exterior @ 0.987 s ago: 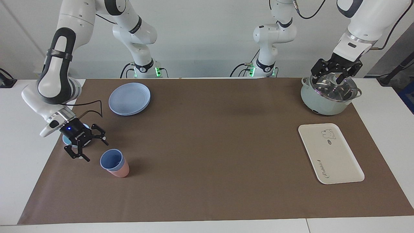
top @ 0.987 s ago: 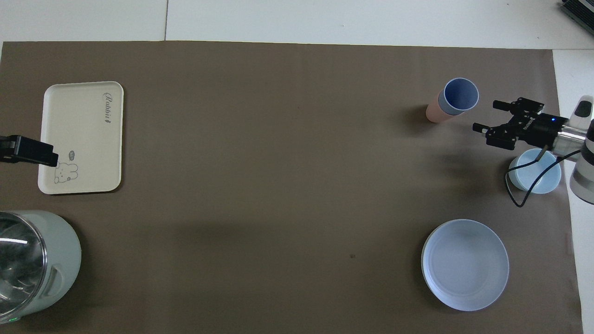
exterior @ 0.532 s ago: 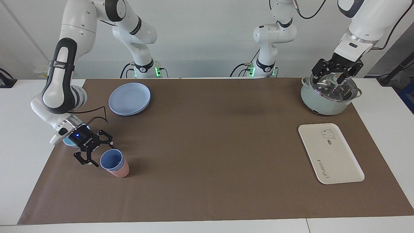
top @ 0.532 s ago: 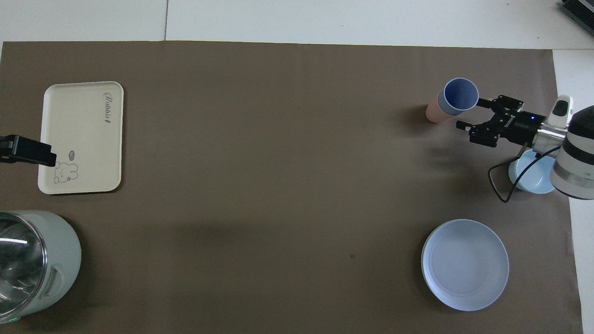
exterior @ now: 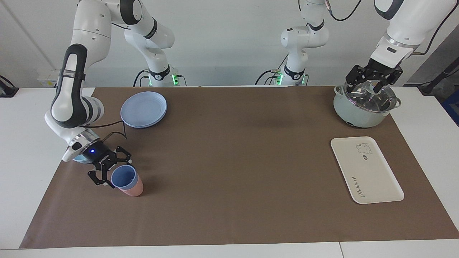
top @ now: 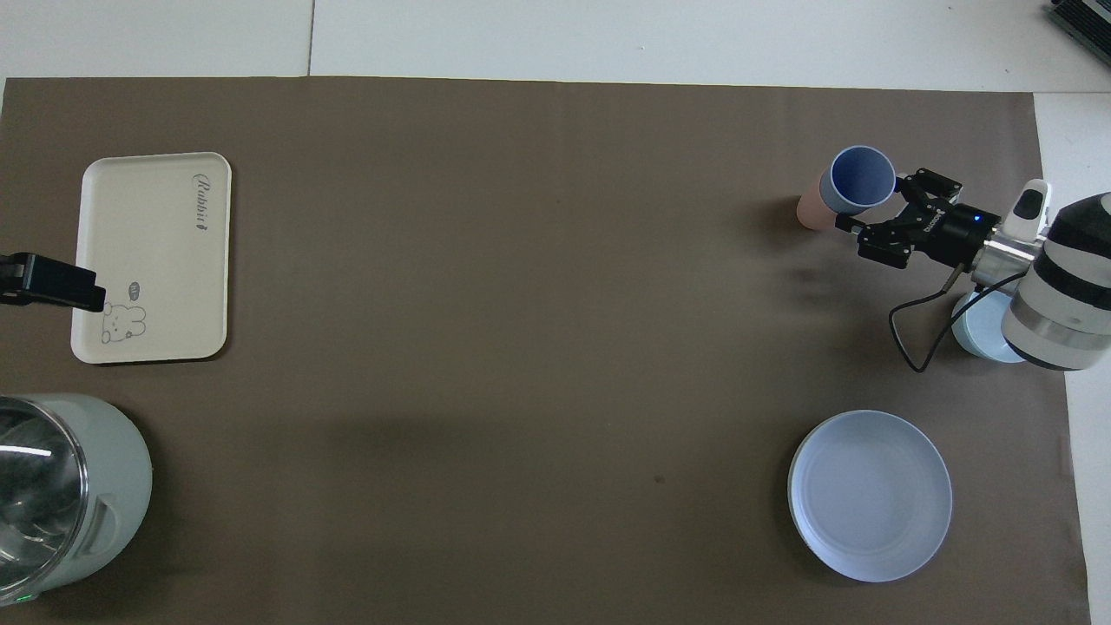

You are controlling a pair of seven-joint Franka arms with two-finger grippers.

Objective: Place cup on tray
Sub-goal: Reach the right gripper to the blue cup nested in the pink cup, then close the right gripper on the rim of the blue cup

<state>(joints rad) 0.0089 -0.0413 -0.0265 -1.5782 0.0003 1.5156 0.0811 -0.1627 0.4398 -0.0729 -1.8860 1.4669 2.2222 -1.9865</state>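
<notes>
From my station I see the small periwinkle-blue plastic cup (exterior: 124,177) nested in a salmon-pink cup (exterior: 133,189), which shows only below the blue rim; the pair stands on the brown mat at the right arm's end of the tabletop. The right end effector (exterior: 115,172) sits low beside the blue cup, fingers spread apart at either side of its rim; I cannot tell whether they touch it. The right arm hides most of a light-blue shallow bowl (top: 976,334). A round blue-lilac plate (exterior: 143,109) lies nearer to the robots. The cream-white rectangular tray (exterior: 366,169) with a bear drawing lies bare, well apart, toward the left arm's end. The left end effector (exterior: 373,77) waits with fingers apart high over the tray, beside which stands a pale-green pot (exterior: 355,114) with a glass lid; overhead, the pot is cut off at the edge.
</notes>
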